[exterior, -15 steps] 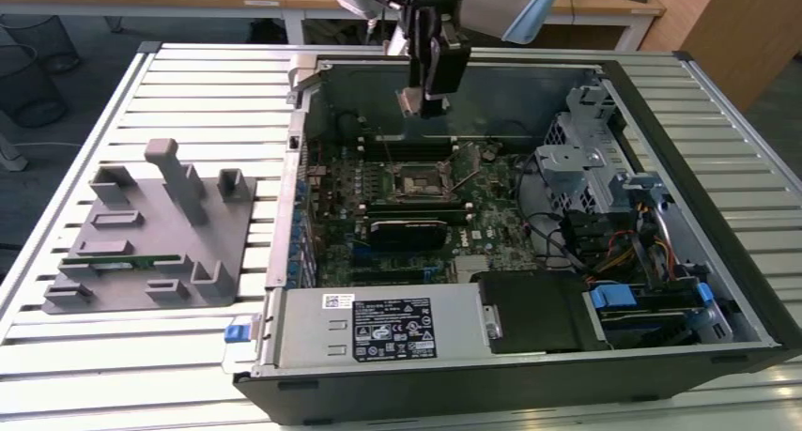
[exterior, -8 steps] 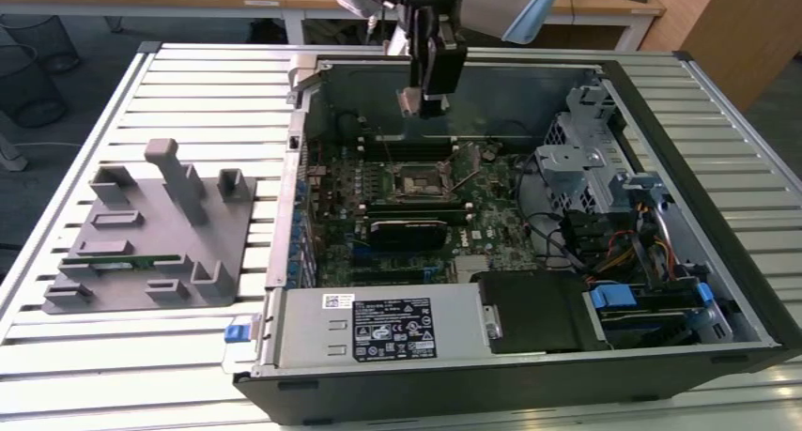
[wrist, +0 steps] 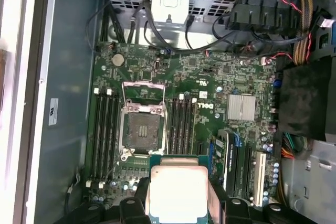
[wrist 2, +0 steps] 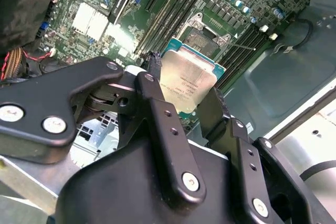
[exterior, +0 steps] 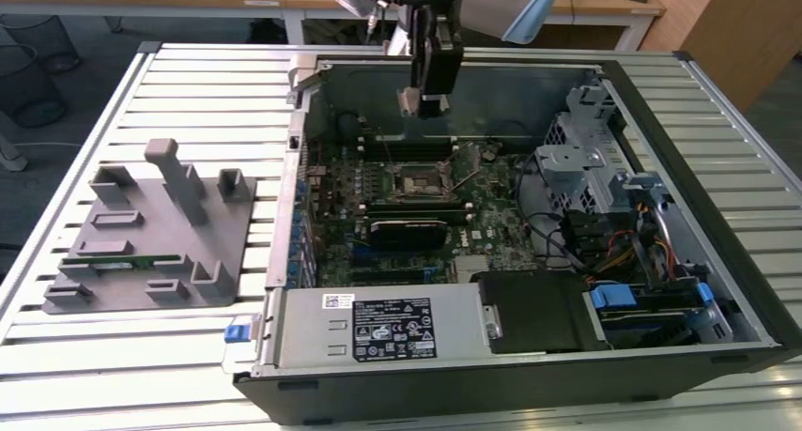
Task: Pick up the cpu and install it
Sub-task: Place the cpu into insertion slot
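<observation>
The table [exterior: 188, 84] carries an open case [exterior: 291, 196], lying on its side, with a grey fixture [exterior: 150, 234] beside it on the exterior view's left. Inside the case the board [wrist: 210, 77] lies face up. The gripper [exterior: 426, 107] hangs over the far part of the case, clear above the board. The socket [wrist: 143, 129] sits among the memory slots with its frame swung back and its contact field bare, so nothing is seated there yet. In both wrist views the cpu [wrist 2: 186, 85] is off the table and in the air, clamped by two opposite edges between the black fingers [wrist 2: 157, 108], which are closed only as far as the chip's width, its silver top facing the cameras. By my reading the pick-up is done and the carry to the socket is the step in hand. Seating the chip would call for bringing it squarely over the socket, level, with its corners and notches matched to the frame, then a gentle, straight descent, since the contacts look easy to damage.
</observation>
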Robot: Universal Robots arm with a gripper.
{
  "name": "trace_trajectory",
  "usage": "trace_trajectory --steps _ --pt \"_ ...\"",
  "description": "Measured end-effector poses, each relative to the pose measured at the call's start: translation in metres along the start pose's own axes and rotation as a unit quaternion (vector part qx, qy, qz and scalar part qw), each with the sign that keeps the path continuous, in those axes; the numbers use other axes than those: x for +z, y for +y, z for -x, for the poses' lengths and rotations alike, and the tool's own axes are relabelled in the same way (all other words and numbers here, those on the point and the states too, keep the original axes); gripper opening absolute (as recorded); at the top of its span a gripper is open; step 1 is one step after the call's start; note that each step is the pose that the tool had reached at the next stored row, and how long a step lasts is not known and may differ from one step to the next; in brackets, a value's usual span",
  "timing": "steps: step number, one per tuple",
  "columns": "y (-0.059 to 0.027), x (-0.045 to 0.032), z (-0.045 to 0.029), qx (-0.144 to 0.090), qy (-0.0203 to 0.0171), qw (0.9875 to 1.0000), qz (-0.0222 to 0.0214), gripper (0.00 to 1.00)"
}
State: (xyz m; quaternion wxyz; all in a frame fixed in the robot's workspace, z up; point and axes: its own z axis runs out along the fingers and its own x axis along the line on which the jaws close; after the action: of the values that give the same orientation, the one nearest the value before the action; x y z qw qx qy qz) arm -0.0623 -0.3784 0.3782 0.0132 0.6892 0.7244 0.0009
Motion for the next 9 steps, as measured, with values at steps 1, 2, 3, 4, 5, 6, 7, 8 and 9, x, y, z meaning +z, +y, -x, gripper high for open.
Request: trace_trajectory --steps 1,2,3,4,5,6,7,8,9 --pt "0.0000 0.0000 0.0000 0.003 -0.0001 1.0000 -0.0001 0.53" --pt "0.0000 0.0000 0.0000 0.006 -0.0001 1.0000 -0.0002 0.53" --pt "0.0000 0.0001 0.0000 0.010 -0.0003 0.9999 -0.0002 0.53" --pt "0.0000 0.0002 0.0000 0.016 -0.0004 0.9999 -0.0003 0.53" --pt "0.0000 0.0003 0.0000 0.023 -0.0007 0.9997 -0.0004 0.53" --pt "0.0000 0.0003 0.0000 0.031 -0.0010 0.9995 -0.0006 0.53" --pt "0.0000 0.0004 0.0000 0.039 -0.0012 0.9992 -0.0007 0.53" --pt "0.0000 0.0005 0.0000 0.048 -0.0014 0.9989 -0.0009 0.53" --pt "0.0000 0.0006 0.0000 0.057 -0.0017 0.9984 -0.0010 0.53"
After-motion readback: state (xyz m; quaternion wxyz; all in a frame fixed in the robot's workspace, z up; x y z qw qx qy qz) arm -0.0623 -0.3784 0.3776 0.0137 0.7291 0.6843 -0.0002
